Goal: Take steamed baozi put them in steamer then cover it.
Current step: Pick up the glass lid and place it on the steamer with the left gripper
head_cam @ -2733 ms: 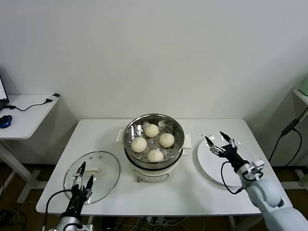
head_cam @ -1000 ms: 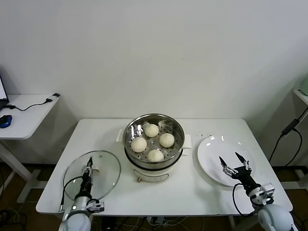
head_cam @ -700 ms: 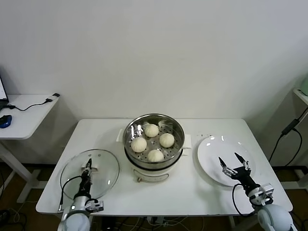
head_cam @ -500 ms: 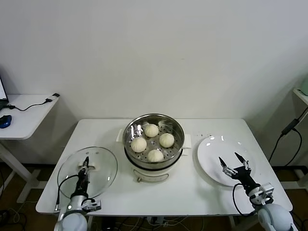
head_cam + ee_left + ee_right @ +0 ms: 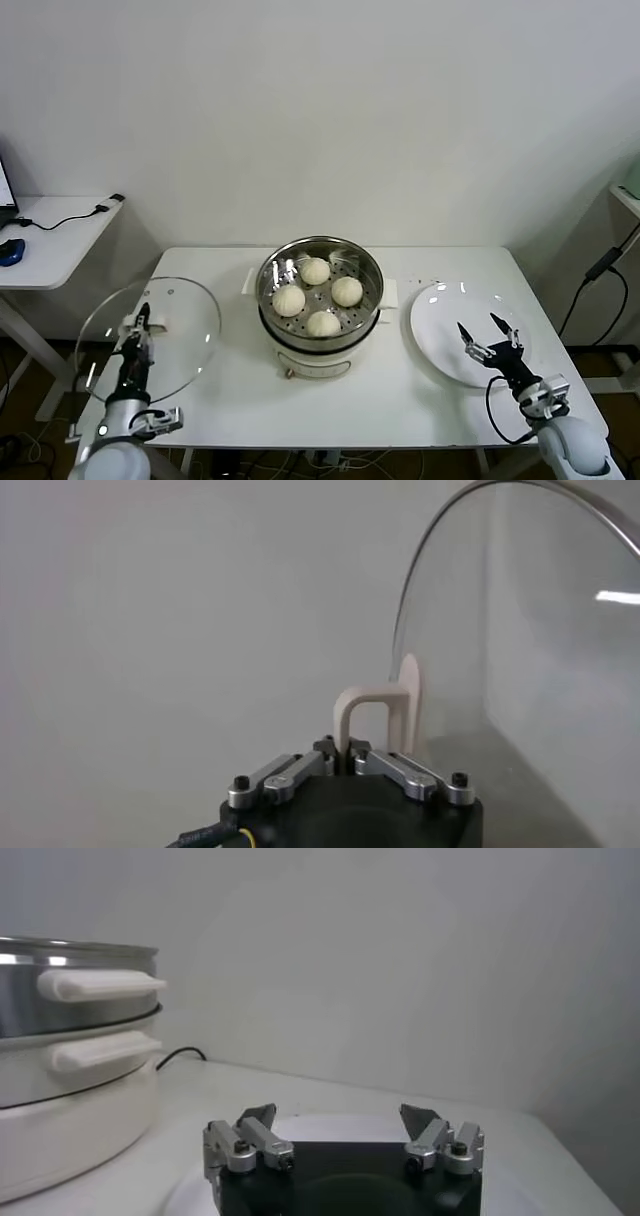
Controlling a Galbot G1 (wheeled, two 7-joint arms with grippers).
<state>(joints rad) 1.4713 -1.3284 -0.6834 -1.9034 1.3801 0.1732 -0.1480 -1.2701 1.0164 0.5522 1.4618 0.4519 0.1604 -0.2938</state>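
Now the left pincer (image 5: pixel 138 322) is clenched on the cream-white handle (image 5: pixel 375 712) of the cover (image 5: pixel 150 335), holding the glass lid off the tabletop (image 5: pixel 400 390) at its left edge, tilted so that its face turns toward the camera. The four steamed baozi (image 5: pixel 317 294) already sit on the perforated floor of the steamer (image 5: pixel 320 292), which stands mid-table, so loading looks finished and the covering step is in hand. The next move, by this reading, calls for carrying the cover toward the robot's right until it is over the pot, levelling it, then lowering it so its metal rim seats squarely on the steel rim. The right pincer (image 5: pixel 491 337) waits released over the white plate (image 5: pixel 440 330), well apart from the pot. In the left wrist view the lid runs out of frame, and the fingertips' contact on the handle is hidden behind the pincer body.
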